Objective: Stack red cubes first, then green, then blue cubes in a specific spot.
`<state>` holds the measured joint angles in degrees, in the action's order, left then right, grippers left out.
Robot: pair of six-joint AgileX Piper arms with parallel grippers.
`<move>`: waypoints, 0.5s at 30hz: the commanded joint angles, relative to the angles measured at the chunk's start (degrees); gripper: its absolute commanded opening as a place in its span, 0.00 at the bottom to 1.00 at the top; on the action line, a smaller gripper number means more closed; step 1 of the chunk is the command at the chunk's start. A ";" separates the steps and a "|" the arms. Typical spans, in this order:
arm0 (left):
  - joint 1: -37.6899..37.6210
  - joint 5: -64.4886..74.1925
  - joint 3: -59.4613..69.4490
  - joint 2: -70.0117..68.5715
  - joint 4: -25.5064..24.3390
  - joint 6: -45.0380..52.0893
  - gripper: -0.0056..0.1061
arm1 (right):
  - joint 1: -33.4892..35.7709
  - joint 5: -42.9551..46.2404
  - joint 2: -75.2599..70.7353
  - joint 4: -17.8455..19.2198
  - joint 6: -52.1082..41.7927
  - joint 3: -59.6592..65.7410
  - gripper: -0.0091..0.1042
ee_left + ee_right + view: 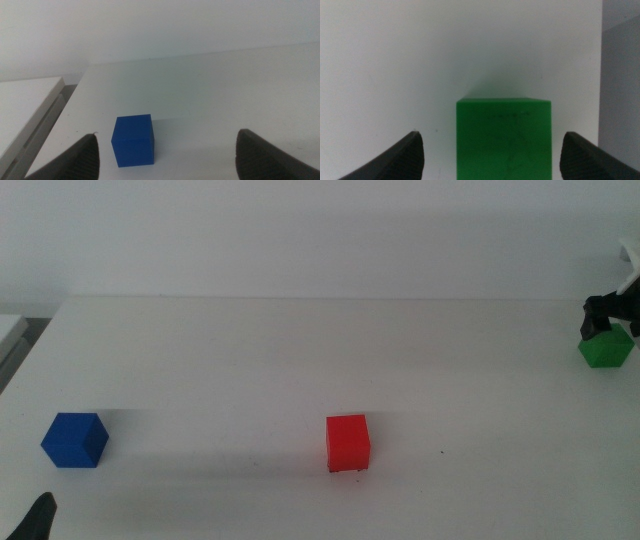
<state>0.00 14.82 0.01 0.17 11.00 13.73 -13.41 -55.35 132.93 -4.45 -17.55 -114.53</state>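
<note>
The red cube (348,443) is sitting at lower centre of the middle view, apparently over the specific spot – faint dark marks are showing at its base, though whether they are the corner marks cannot be told. On that reading the first layer is laid and the green cube (606,348) is next in hand. It is resting on the white table (250,350) at the far right edge of the frame, well apart from the red one.

The right gripper (607,320) is positioned directly over the green cube; in its wrist view the cube (503,137) is lying between the two jaws, which are standing wide apart – clear of both side faces and gripping nothing.

The blue cube (75,440) is lying at lower left, untouched. The left gripper (167,157) is waiting near the bottom-left corner, jaws spread wide and empty, the blue cube (133,140) just ahead of them – presumably staged for the last layer
</note>
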 commanded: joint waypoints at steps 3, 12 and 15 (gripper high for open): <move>0.00 -0.88 -0.01 -0.17 0.04 -0.16 0.87 | -0.27 1.39 0.40 -0.09 -0.28 -0.26 0.79; 0.00 -0.88 -0.01 -0.17 0.04 -0.16 0.87 | -0.27 1.41 2.22 -0.09 -0.28 -0.26 0.68; 0.00 -0.88 -0.01 -0.17 0.04 -0.16 0.87 | -0.27 1.88 2.22 -0.09 -0.11 -0.26 0.48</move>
<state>0.00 14.82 0.01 0.17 11.00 13.73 -13.41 -54.37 135.40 -4.60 -17.55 -114.53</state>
